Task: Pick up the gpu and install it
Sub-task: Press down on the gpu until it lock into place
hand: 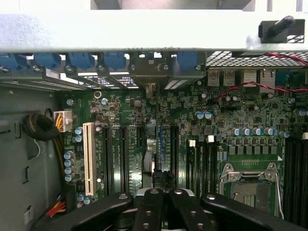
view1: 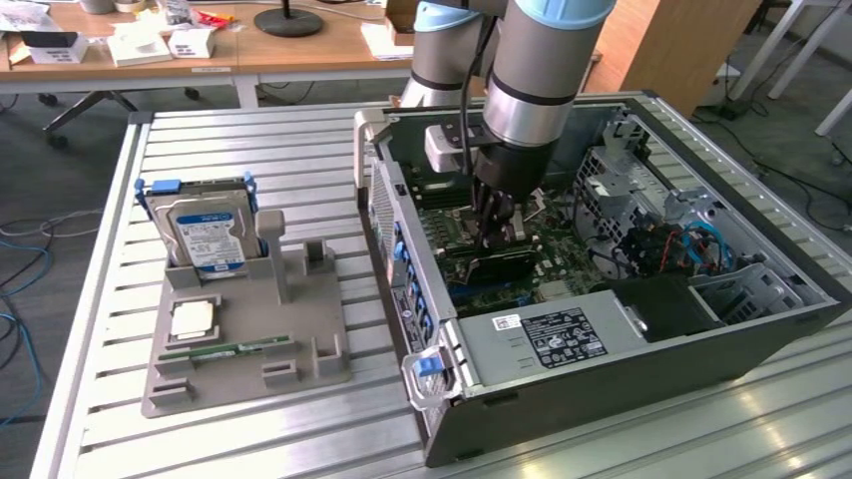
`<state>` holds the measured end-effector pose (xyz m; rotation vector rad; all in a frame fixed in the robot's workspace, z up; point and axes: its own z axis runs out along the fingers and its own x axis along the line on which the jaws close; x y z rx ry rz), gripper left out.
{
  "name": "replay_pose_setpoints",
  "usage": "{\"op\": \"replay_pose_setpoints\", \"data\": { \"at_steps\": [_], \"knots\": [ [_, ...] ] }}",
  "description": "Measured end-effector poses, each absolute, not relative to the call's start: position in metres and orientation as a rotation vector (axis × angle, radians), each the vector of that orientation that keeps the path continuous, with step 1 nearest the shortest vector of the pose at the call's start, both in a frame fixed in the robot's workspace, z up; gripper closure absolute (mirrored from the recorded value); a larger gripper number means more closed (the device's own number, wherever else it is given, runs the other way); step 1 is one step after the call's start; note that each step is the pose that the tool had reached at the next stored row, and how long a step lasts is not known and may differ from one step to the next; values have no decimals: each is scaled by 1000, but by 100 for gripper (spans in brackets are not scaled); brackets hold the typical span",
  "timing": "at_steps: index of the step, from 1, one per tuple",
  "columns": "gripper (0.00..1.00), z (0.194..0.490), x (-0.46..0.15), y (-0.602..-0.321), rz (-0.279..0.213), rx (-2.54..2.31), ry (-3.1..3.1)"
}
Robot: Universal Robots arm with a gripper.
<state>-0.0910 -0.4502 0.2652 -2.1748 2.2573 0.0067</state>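
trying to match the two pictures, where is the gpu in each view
Exterior view: the gpu stands on edge inside the open computer case, under the shut gripper, low over the motherboard.
Wrist view: the gpu is seen edge-on, a thin strip running up from the gripper between the black expansion slots.
Shared landmark: the green motherboard.
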Motion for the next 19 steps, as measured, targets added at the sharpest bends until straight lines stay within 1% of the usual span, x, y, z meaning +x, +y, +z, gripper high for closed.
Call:
{"op": "replay_pose_setpoints", "data": {
  "at_steps": [19],
  "knots": [
    [89, 265, -91, -450, 7, -2175, 2257]
  ]
}}
